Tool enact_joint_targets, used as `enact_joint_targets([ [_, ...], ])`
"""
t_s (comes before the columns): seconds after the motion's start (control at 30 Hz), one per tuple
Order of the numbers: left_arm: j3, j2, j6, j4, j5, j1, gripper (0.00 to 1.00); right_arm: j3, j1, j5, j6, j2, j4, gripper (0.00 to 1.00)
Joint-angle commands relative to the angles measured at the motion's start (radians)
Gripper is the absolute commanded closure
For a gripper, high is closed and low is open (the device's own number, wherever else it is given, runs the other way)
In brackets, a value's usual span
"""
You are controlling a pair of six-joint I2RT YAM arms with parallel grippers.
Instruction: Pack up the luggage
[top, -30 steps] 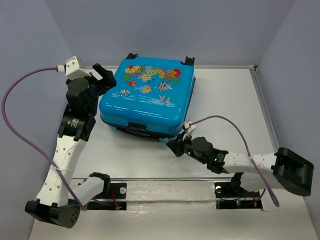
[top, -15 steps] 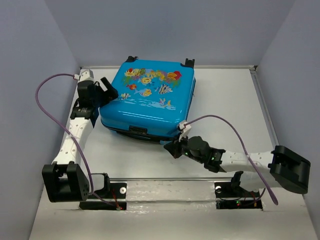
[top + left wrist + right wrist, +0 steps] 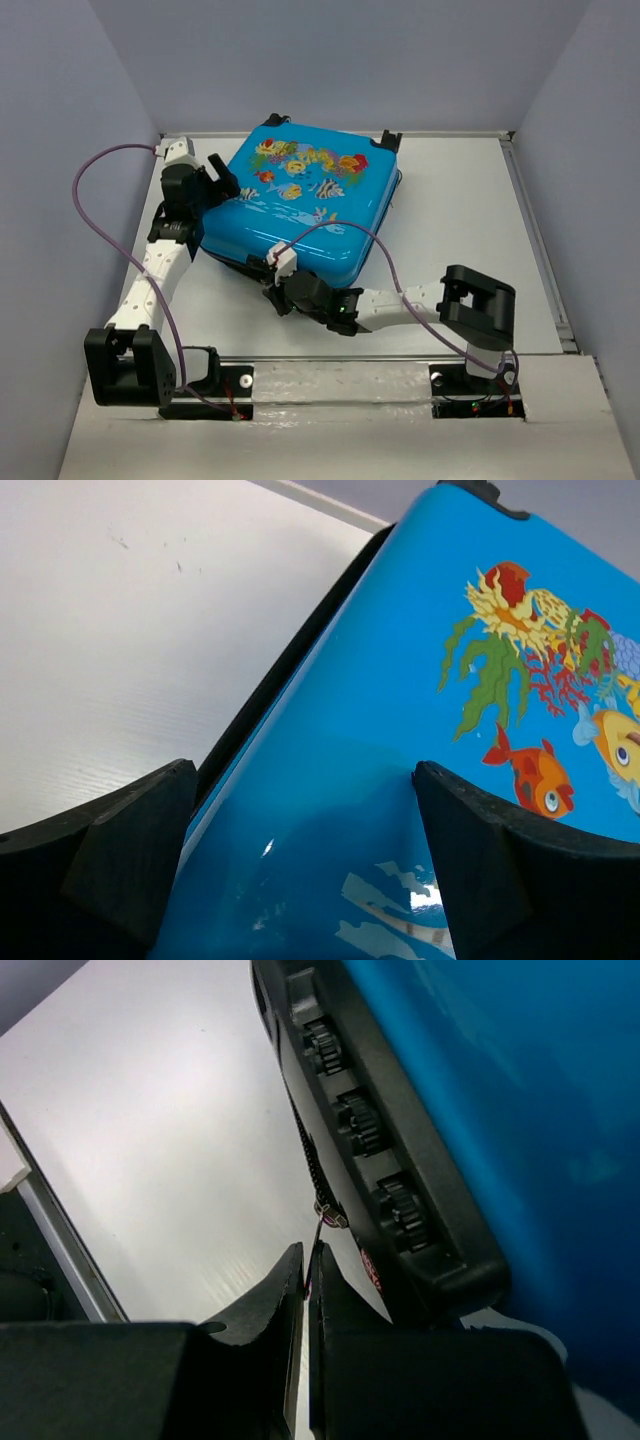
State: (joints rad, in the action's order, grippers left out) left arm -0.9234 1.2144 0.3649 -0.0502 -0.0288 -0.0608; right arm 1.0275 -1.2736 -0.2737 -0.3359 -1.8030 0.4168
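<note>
Three pale lilac walls (image 3: 60, 120) around a white surface (image 3: 460, 200). At left, left gripper (image 3: 218, 180) spread wide astride the left edge of the suitcase (image 3: 300, 210), gripping nothing. Suitcase flat, lid down, fish print up, toward the back, left of centre. At its near edge, right gripper (image 3: 307, 1260) pinched shut at the zip pull (image 3: 327, 1220), beside the number lock (image 3: 370, 1150). Pull caught or not: hard to tell.

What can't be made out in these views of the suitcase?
- Inside of the luggage: every view, it lies shut.
- Digits on the lock dials: right wrist view, too dark and blurred.
- The zipper on the far side: top view, behind the luggage itself.
- Tips of the right gripper: top view, under its own wrist.
- Whether the left gripper touches the luggage: left wrist view, hidden under its own fingers.
</note>
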Motion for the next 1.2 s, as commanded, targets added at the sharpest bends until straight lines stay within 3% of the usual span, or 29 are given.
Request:
enact_joint_targets([
  [0.0, 0.014, 0.0, 0.106, 0.108, -0.246, -0.099, 0.01, 0.218, -0.167, 0.392, -0.029, -0.198, 0.143, 0.93],
  [0.13, 0.029, -0.003, 0.117, 0.101, -0.237, -0.09, 0.01, 0.287, -0.202, 0.37, -0.045, -0.268, 0.175, 0.93],
  [0.17, 0.031, -0.01, 0.12, 0.099, -0.218, -0.089, 0.01, 0.278, -0.202, 0.332, -0.032, -0.245, 0.137, 0.87],
  [0.2, 0.032, -0.025, 0.118, 0.101, -0.208, -0.089, 0.01, 0.261, -0.202, 0.302, -0.016, -0.21, 0.108, 0.76],
  [0.23, 0.032, -0.033, 0.117, 0.101, -0.197, -0.088, 0.01, 0.205, -0.202, 0.279, -0.005, -0.169, 0.079, 0.57],
  [0.27, 0.029, -0.039, 0.114, 0.101, -0.188, -0.088, 0.01, 0.175, -0.202, 0.201, 0.001, -0.12, -0.003, 0.21],
  [0.33, 0.021, -0.052, 0.106, 0.105, -0.165, -0.086, 0.01, 0.126, -0.202, 0.136, -0.002, 0.041, -0.126, 0.01],
  [0.47, -0.005, -0.056, 0.079, 0.124, -0.112, -0.08, 0.01, -0.083, -0.17, 0.024, -0.063, 0.325, -0.329, 0.0],
  [0.6, -0.028, -0.091, 0.036, 0.15, -0.002, -0.063, 0.01, -0.252, 0.03, 0.031, -0.181, 0.629, -0.375, 0.0],
  [0.73, -0.063, -0.107, -0.02, 0.18, 0.176, -0.062, 0.01, -0.288, 0.267, -0.022, -0.21, 0.758, -0.446, 0.0],
  [0.77, -0.071, -0.105, -0.035, 0.188, 0.24, -0.06, 0.01, -0.279, 0.363, -0.003, -0.204, 0.764, -0.469, 0.0],
  [0.83, -0.071, -0.096, -0.037, 0.184, 0.236, -0.044, 0.01, -0.261, 0.475, 0.03, -0.206, 0.762, -0.469, 0.0],
  [0.9, -0.083, -0.075, -0.026, 0.181, 0.205, -0.004, 0.01, -0.242, 0.659, 0.173, -0.236, 0.72, -0.458, 0.0],
  [1.1, -0.158, 0.052, -0.007, 0.182, 0.136, 0.102, 0.01, -0.231, 0.833, 0.398, -0.302, 0.639, -0.303, 0.01],
  [1.13, -0.17, 0.103, -0.006, 0.182, 0.113, 0.117, 0.01, -0.242, 0.861, 0.436, -0.324, 0.617, -0.273, 0.05],
  [1.17, -0.187, 0.131, -0.003, 0.188, 0.089, 0.125, 0.01, -0.259, 0.911, 0.471, -0.354, 0.608, -0.241, 0.29],
])
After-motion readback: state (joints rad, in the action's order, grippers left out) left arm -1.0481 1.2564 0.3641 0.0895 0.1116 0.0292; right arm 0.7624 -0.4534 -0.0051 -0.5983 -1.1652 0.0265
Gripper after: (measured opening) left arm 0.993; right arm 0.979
